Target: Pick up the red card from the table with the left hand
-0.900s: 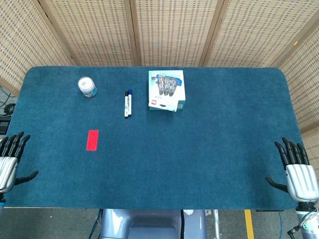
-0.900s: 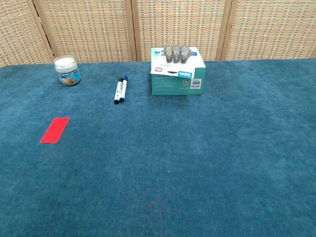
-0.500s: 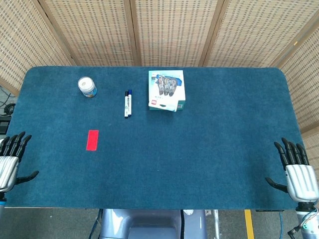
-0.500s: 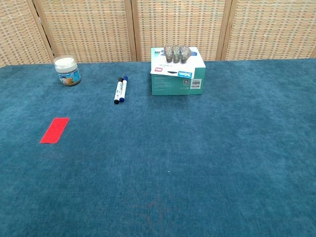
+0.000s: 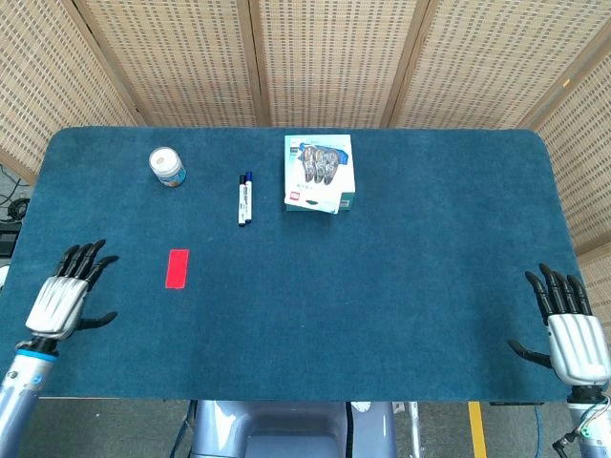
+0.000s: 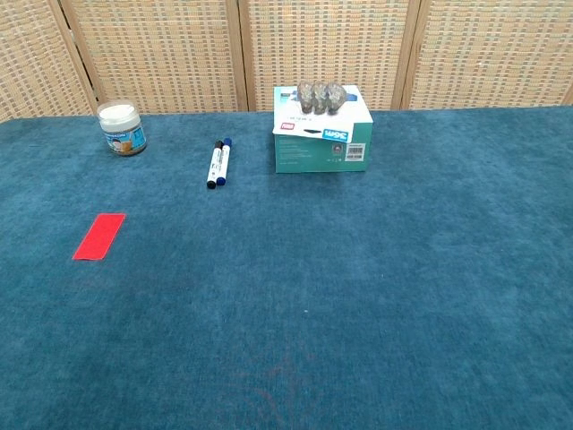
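A: In your head view, what does the red card look like?

B: A flat, plain red rectangle, long side running near to far, lying on the blue table left of centre. Your left hand is over the table's left part, just left of the card and not touching it, fingers spread, holding nothing.

A: And your right hand?

B: At the near right edge, fingers apart, also empty. Far from you sit a jar, 2 markers and a box.

A: The chest view?

B: The card lies flat at the left, nearer than the jar. Neither hand shows there.
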